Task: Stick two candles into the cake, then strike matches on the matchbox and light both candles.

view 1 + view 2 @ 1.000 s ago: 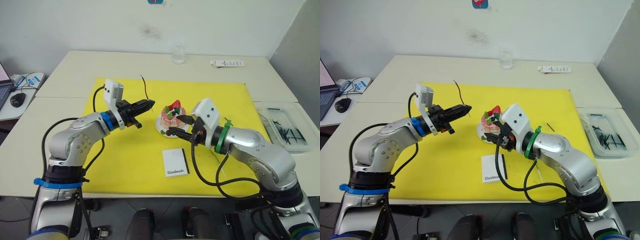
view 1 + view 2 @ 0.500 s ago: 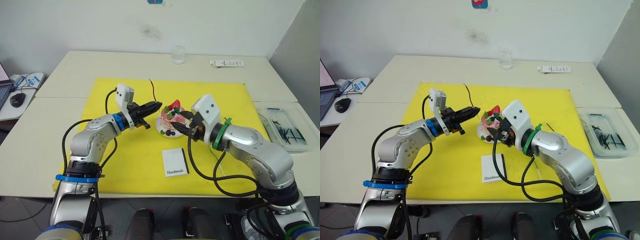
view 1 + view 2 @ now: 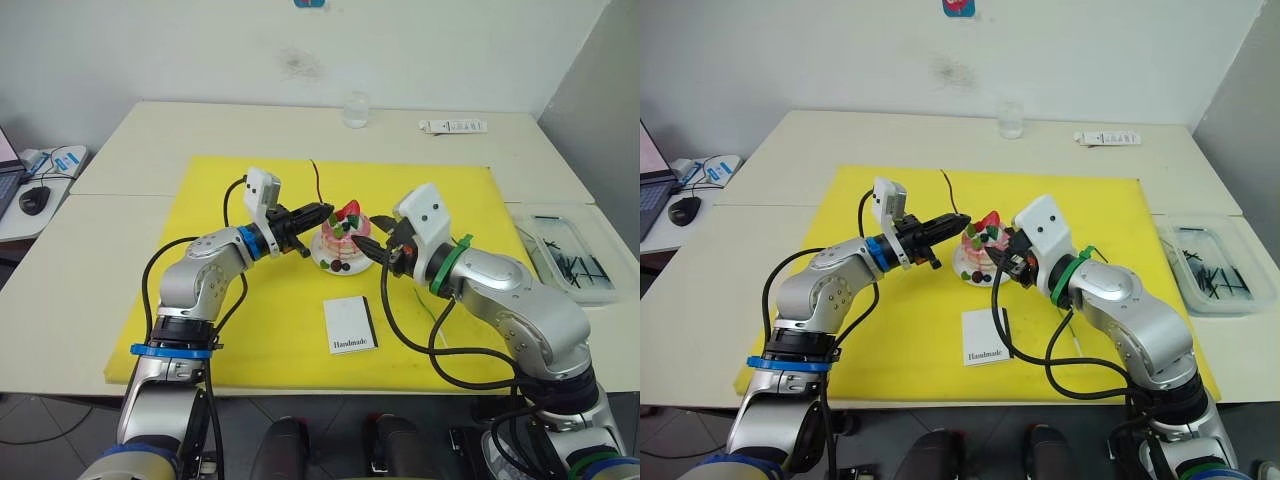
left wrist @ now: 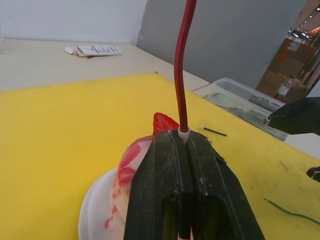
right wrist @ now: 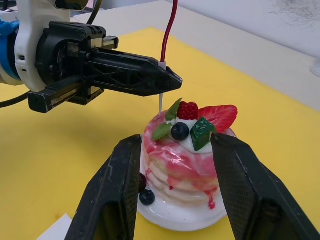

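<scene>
The pink cake (image 3: 343, 237) sits on its white plate in the middle of the yellow mat (image 3: 250, 330). My left gripper (image 3: 326, 210) is shut on the dark red candle (image 3: 314, 178), which stands upright. The candle's white end (image 5: 160, 103) pokes out below the fingertips, just over the cake's left top edge. On the cake's right side my right gripper (image 5: 176, 141) is open, both fingers on that side of the cake; I cannot tell whether they touch it. The white matchbox (image 3: 351, 325) lies in front of the cake. The green candle (image 4: 291, 212) and a dark match (image 4: 214, 131) lie on the mat.
A clear tray (image 3: 570, 255) with dark sticks stands off the mat's right edge. A glass (image 3: 357, 108) and a white strip (image 3: 455, 126) sit at the table's far side. A mouse (image 3: 35, 197) lies on the left table.
My left gripper has carried the dark red candle rightward up to the cake's top. The right gripper has shifted slightly at the cake's right side.
</scene>
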Robot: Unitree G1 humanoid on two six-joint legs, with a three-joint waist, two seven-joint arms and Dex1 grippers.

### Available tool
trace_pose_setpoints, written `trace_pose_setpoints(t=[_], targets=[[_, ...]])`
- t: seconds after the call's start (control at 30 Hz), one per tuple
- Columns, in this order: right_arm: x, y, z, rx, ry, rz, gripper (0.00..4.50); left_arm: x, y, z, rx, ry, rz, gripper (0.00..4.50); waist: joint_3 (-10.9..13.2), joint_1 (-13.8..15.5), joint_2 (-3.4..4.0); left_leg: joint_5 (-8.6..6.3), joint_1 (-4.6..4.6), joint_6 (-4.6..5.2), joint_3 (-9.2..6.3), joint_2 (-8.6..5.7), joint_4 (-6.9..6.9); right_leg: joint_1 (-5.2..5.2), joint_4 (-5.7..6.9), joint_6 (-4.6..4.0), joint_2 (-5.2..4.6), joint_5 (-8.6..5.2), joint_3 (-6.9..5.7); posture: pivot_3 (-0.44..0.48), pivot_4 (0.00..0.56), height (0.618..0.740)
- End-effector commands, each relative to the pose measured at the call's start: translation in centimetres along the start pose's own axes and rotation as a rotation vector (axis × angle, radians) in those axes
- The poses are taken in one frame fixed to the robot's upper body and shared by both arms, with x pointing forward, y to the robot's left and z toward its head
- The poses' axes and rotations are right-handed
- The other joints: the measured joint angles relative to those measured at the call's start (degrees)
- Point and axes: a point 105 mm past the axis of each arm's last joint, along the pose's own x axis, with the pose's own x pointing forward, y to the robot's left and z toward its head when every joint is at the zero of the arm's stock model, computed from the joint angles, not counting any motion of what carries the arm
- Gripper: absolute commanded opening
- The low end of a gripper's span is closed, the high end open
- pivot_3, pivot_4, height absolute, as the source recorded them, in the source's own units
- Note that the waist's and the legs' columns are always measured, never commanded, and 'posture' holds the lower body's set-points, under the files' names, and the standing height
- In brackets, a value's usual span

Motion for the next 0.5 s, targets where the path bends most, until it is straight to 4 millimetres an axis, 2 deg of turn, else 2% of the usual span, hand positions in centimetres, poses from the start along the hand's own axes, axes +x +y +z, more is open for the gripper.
trace_pose_setpoints(t=[0.03,0.5], targets=[[-0.59,-0.66,1.29,-0.024,-0.060,-0.039,2.24,0.26,-0.30,1.19,0.043,-0.027,-0.023,0.00,0.00,0.00,0.00,0.00,0.00,0.00,0.00,0.00,0.00,0.00,0.00,0.00,0.01,0.00,0.00,0.000,0.150,0.740],[-0.60,-0.62,1.10,-0.027,-0.054,-0.039,2.24,-0.26,0.37,1.26,0.065,-0.008,-0.006,0.00,0.00,-0.01,0.00,0.00,0.00,0.00,-0.01,0.01,0.00,0.00,0.01,0.00,0.01,0.00,-0.01,0.000,0.150,0.740]])
